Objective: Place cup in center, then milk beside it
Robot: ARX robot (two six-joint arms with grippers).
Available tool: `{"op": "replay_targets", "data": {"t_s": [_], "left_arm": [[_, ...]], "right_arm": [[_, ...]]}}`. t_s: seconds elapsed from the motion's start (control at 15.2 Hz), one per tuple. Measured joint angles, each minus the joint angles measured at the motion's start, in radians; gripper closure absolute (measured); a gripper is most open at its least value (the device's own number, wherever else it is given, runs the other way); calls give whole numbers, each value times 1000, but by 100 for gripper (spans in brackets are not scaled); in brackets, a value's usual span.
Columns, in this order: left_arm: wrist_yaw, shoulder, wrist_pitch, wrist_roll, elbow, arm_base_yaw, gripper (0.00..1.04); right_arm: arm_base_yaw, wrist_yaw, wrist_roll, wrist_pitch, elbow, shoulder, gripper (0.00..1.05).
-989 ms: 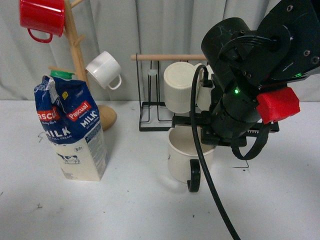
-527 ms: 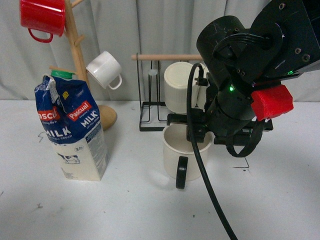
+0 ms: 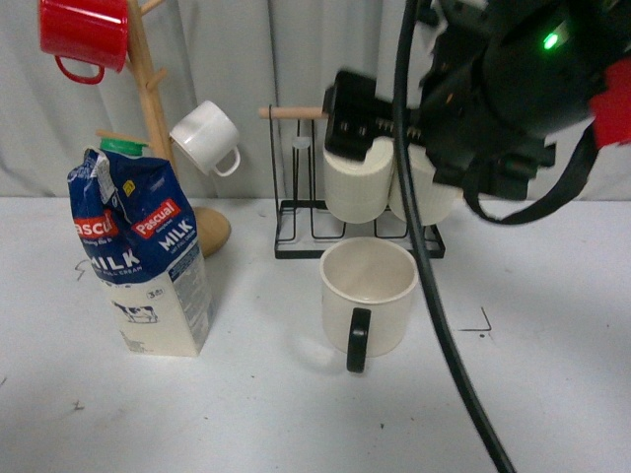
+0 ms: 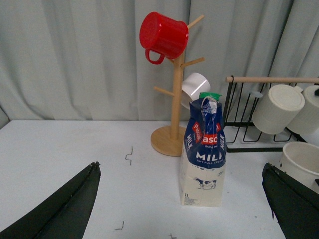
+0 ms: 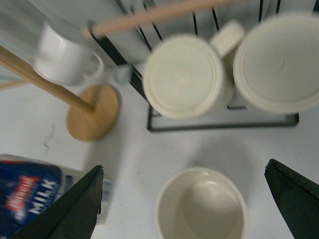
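White tabletop [image 3: 552, 394], flat and matte, dotted with a few small black marks; behind it, at 12 o'clock, a pale grey pleated curtain [image 3: 246, 59] closing off the room. At 10 o'clock on the tabletop, a wooden mug tree [image 3: 150, 118] carrying a red mug [image 3: 84, 34] high up and a small white mug [image 3: 204, 138] lower down. At 12 o'clock, a black wire rack [image 3: 296, 232] with a wooden bar, holding two cream mugs [image 3: 357, 182] with their bottoms turned outward. Milk [image 3: 143, 258]: stands upright at 9 o'clock, green cap on top, just in front of the tree's round base, well apart from the cup. Cup [image 3: 370, 291]: stands upright and empty near the middle of the tabletop, just in front of the rack, black handle turned to 6 o'clock, a black corner mark [image 3: 480, 325] near it at 3 o'clock. Right gripper [image 5: 183, 164]: hangs above the cup, at its 12 to 1 o'clock in the front view, fingers [image 5: 75, 209] spread wide, holding nothing, touching nothing; from the right wrist, looks slantwise forward and down at the rack's mugs, with the cup's open mouth low in view, between the two fingers. Left gripper [image 4: 180, 164]: likewise wide apart and empty, facing the milk, well apart from it.
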Motion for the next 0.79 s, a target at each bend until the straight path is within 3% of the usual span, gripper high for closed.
{"op": "replay_targets", "data": {"t_s": [0.07, 0.2, 0.26, 0.4, 0.53, 0.59, 0.79], "left_arm": [[0, 0, 0, 0, 0, 0, 7], [-1, 0, 0, 0, 0, 0, 7], [-1, 0, 0, 0, 0, 0, 7], [0, 0, 0, 0, 0, 0, 7], [0, 0, 0, 0, 0, 0, 7], [0, 0, 0, 0, 0, 0, 7], [0, 0, 0, 0, 0, 0, 7]], "right_arm": [[9, 31, -10, 140, -70, -72, 8], [18, 323, -219, 613, -370, -228, 31], [-14, 359, -320, 711, -538, -369, 44], [-99, 323, -387, 786, -743, -635, 69], [-148, 249, -406, 780, -896, -712, 95], [-174, 222, -413, 776, -952, -742, 103], [-246, 157, -414, 759, -1055, -908, 103]]}}
